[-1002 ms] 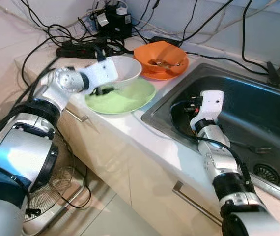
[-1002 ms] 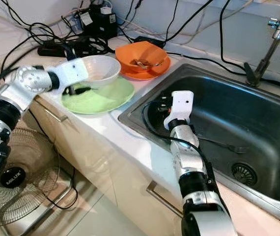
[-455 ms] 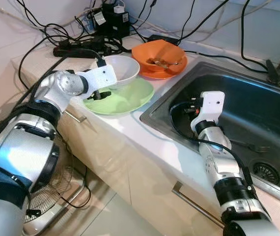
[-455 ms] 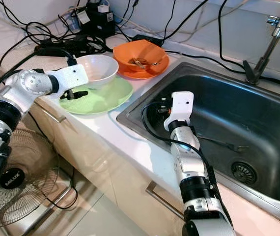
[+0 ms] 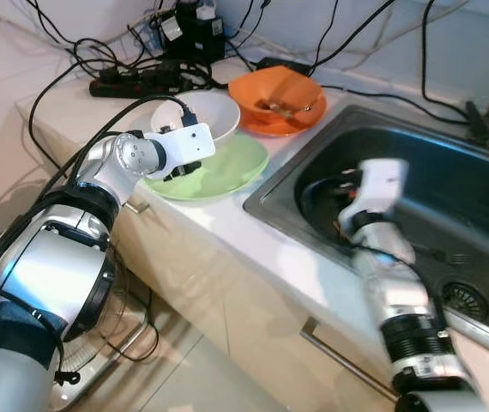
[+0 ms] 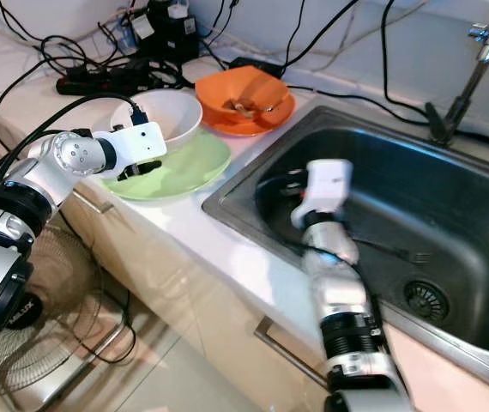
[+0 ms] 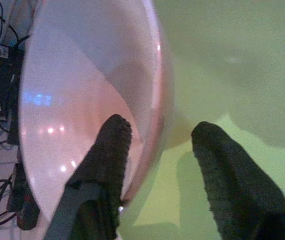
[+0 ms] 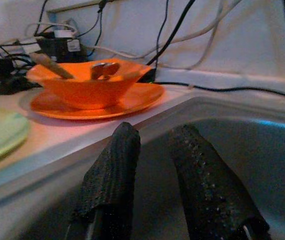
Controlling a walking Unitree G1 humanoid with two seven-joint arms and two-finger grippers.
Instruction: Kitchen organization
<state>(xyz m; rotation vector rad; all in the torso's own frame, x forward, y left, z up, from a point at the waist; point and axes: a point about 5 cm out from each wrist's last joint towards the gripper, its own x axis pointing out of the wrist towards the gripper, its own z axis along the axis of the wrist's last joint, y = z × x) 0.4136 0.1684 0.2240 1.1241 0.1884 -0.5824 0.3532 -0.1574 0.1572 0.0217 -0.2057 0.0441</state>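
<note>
A white bowl [image 5: 214, 116] rests on the back edge of a green plate [image 5: 227, 167] on the counter. My left gripper [image 7: 160, 127] is open and straddles the bowl's near rim, one finger [image 7: 110, 150] inside the bowl [image 7: 82, 100] and the other over the plate [image 7: 232, 60]. An orange bowl [image 5: 283, 96] with utensils in it sits on an orange plate beside the sink [image 5: 467, 172]. My right gripper [image 8: 155, 132] hangs inside the sink's left end, blurred in the eye views. Its fingers stand a little apart with nothing between them, pointing at the orange bowl [image 8: 82, 82].
A fork [image 6: 399, 253] lies in the sink near the drain [image 6: 425, 296]. The faucet [image 6: 485, 43] rises at the back right. A power strip and tangled black cables [image 5: 133, 81] crowd the counter's back. A floor fan [image 6: 13, 309] stands below the counter's left end.
My left gripper has swung in along the plate, and now sits across the white bowl's rim. My right arm has shifted slightly to the right in the sink and shows motion blur.
</note>
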